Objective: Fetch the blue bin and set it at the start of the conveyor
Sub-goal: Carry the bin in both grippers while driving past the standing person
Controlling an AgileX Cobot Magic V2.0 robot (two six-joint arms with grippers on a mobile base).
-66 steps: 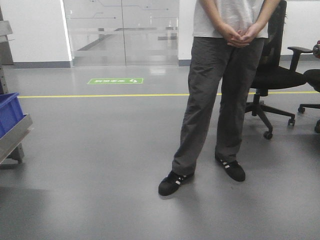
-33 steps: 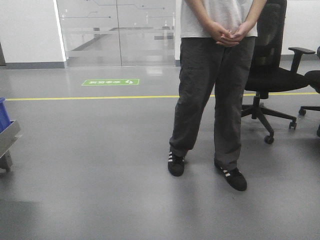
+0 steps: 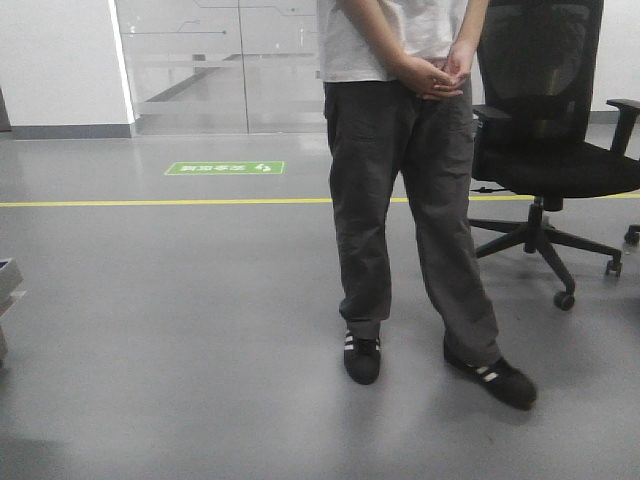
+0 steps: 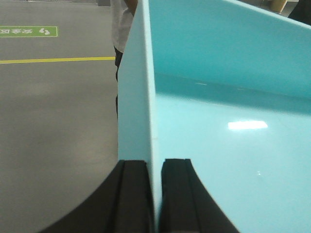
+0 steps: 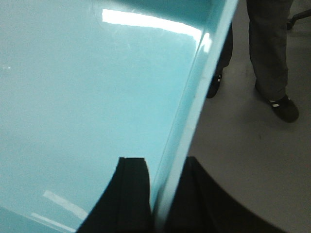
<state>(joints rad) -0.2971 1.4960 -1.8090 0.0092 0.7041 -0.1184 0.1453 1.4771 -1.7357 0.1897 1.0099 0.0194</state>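
Note:
The blue bin [image 4: 228, 121] is a pale aqua plastic tub held off the floor between both arms. My left gripper [image 4: 154, 167] is shut on its left wall, one black finger outside and one inside. My right gripper [image 5: 163, 167] is shut on its right wall [image 5: 194, 107] in the same way. The bin's empty glossy inside fills most of the right wrist view [image 5: 87, 97]. The conveyor start is out of view. Neither the bin nor the grippers show in the front view.
A person in dark grey trousers [image 3: 410, 200] stands close ahead, feet on the grey floor. A black office chair [image 3: 555, 150] is at the right. A yellow floor line [image 3: 160, 203] and green floor sign [image 3: 225, 168] lie beyond. A metal shelf corner [image 3: 8, 280] is at the far left.
The front view has swung right: the dark blue crate slid off the left edge, the chair came closer at right. The person shifted their feet.

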